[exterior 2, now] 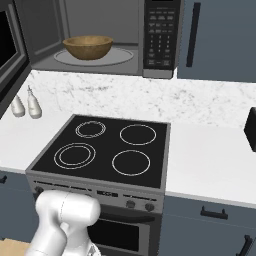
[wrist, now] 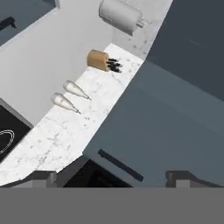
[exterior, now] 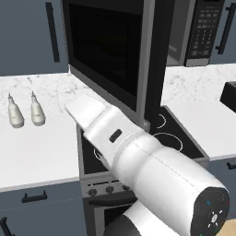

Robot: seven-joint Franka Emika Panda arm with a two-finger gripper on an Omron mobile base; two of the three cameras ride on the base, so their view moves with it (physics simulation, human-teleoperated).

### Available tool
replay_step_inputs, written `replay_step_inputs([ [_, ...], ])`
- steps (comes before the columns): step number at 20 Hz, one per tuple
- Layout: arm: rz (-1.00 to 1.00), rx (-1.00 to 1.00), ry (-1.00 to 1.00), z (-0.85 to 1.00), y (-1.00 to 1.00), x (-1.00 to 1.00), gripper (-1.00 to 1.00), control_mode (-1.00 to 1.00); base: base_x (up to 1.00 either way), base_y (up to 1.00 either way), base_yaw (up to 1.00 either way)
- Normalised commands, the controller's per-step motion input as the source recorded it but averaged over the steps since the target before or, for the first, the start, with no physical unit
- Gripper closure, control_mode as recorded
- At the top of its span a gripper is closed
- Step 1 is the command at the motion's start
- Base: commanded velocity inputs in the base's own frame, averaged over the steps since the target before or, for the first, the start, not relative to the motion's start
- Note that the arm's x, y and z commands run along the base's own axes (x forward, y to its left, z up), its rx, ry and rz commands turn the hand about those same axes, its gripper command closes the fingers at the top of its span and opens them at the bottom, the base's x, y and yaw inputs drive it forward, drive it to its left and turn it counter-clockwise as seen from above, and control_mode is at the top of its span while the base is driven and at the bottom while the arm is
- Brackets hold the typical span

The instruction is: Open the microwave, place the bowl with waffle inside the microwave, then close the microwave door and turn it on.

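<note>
The microwave (exterior 2: pixel 100 35) hangs above the stove with its cavity open. The brown bowl (exterior 2: pixel 87 46) sits inside on the glass turntable; its wall hides any waffle in it. The microwave door (exterior: pixel 110 50) stands swung out to the left, and its edge shows again (exterior 2: pixel 9 45). The keypad panel (exterior 2: pixel 161 35) is on the right of the cavity. My white arm (exterior: pixel 138 156) reaches forward and left in front of the open door, with the hand in plain view. My gripper (wrist: pixel 113 179) is open, its fingertips (wrist: pixel 43 177) wide apart with nothing between them, facing a grey-blue upper cabinet (wrist: pixel 175 122).
A black stove (exterior 2: pixel 105 150) with ring burners lies below. Two pale bottles (exterior: pixel 25 110) stand on the left marble counter. A knife block (wrist: pixel 103 60) and a paper towel roll (wrist: pixel 120 16) are farther left. A black appliance (exterior 2: pixel 250 129) sits at the right counter edge.
</note>
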Motion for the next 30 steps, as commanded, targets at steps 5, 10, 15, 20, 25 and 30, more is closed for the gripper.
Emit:
replay_step_inputs([
  [5, -0.64, 0.0, -0.02, 0.0, -0.03, 0.85, -1.0, -1.0, 0.0, 0.0, 0.0],
  [10, -0.37, 0.03, 0.0, 0.0, -0.14, 0.96, -1.0, -1.0, 0.0, 0.0, 0.0],
  [15, -0.06, 0.0, 0.01, 0.0, -0.08, 0.98, -1.0, -1.0, 0.0, 0.0, 0.0],
  [20, -0.02, 0.03, 0.0, 0.0, -0.25, 0.75, -1.0, -1.0, 0.0, 0.0, 0.0],
  [25, -0.06, 0.1, -0.02, 0.0, -0.44, 0.22, -1.0, -1.0, 0.0, 0.0, 0.0],
  [30, -0.26, 0.05, -0.04, -0.09, -0.64, 0.14, -1.0, -1.0, 0.0, 0.0, 0.0],
])
